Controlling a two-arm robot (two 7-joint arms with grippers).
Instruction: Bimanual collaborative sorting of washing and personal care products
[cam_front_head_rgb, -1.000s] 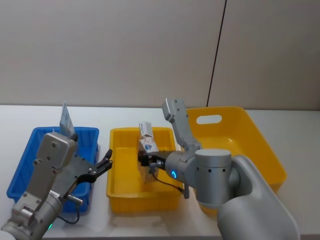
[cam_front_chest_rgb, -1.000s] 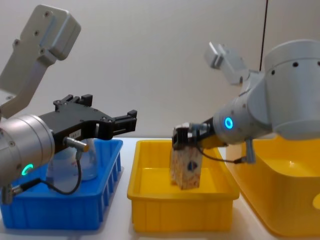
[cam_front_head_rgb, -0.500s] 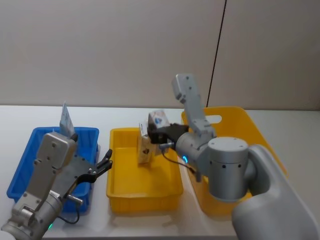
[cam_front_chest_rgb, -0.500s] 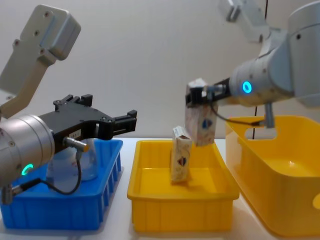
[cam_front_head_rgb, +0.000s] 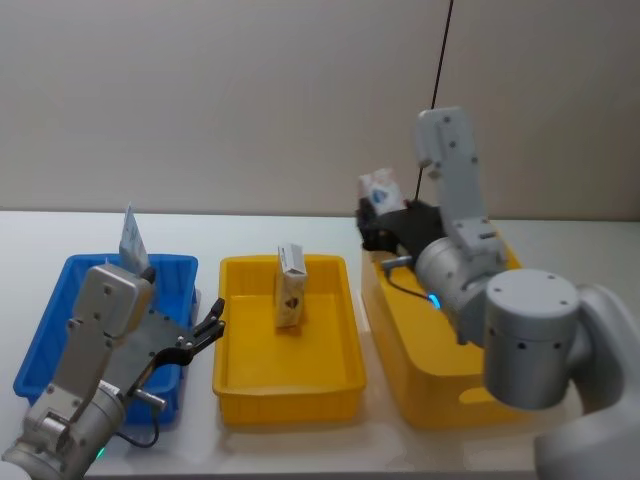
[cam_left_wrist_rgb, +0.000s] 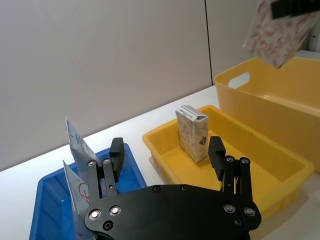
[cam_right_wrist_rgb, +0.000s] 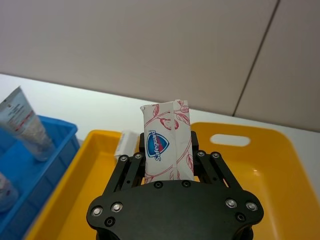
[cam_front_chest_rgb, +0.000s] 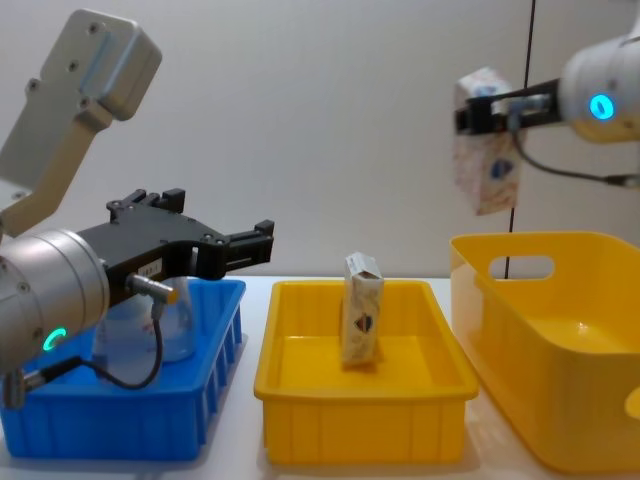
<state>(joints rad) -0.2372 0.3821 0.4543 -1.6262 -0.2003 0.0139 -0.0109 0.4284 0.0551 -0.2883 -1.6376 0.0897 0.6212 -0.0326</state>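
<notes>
My right gripper (cam_front_head_rgb: 388, 222) is shut on a white carton (cam_front_head_rgb: 377, 188) with red print and a blue shield logo, held upright in the air (cam_front_chest_rgb: 485, 150) above the left rim of the large yellow bin (cam_front_chest_rgb: 545, 250). In the right wrist view the carton (cam_right_wrist_rgb: 165, 135) stands between the fingers. A second carton (cam_front_head_rgb: 290, 288) stands upright in the small yellow tray (cam_front_head_rgb: 235, 385). My left gripper (cam_front_head_rgb: 208, 328) hangs open and empty over the blue bin's right edge. A pale squeeze tube (cam_front_head_rgb: 131, 238) leans in the blue bin (cam_front_head_rgb: 55, 325).
The three containers stand side by side on a white table: blue bin at the left, yellow tray (cam_front_chest_rgb: 360, 405) in the middle, large yellow bin (cam_front_head_rgb: 500, 395) at the right. A grey wall rises behind. The large bin's inside (cam_right_wrist_rgb: 260, 165) looks bare.
My right gripper lifted one carton out of the yellow tray and carried it up and right, over the large yellow bin. The other carton stayed standing. The left arm did not move.
</notes>
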